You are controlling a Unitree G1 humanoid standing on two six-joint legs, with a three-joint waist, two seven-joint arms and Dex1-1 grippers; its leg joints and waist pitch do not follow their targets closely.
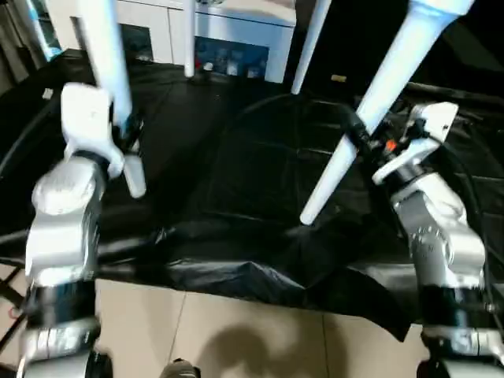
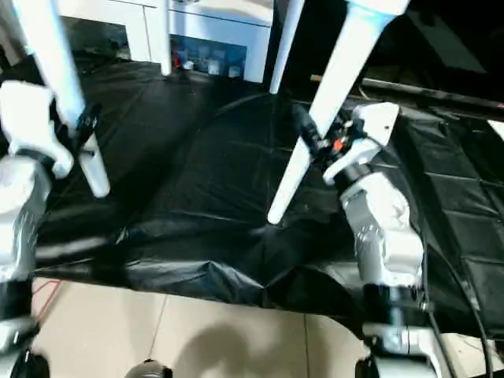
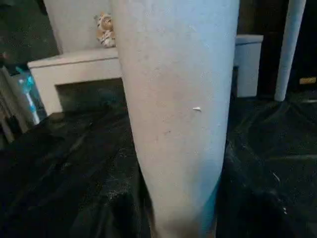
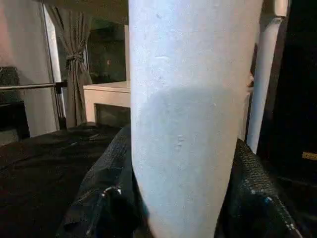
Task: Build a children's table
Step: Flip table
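Left hand (image 1: pixel 126 130) pinches one white table leg (image 1: pixel 110 71), right hand (image 1: pixel 364 135) pinches another leg (image 1: pixel 378 102). Both legs raised above the black-covered desk (image 1: pixel 236 181), two more legs (image 1: pixel 189 39) behind.

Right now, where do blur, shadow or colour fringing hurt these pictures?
Left eye view: left pincer and its leg smeared by motion, blue edge fringing. Right wrist view: leg fills the middle, lower half shadowed. Left wrist view: black sheet dark, little detail.
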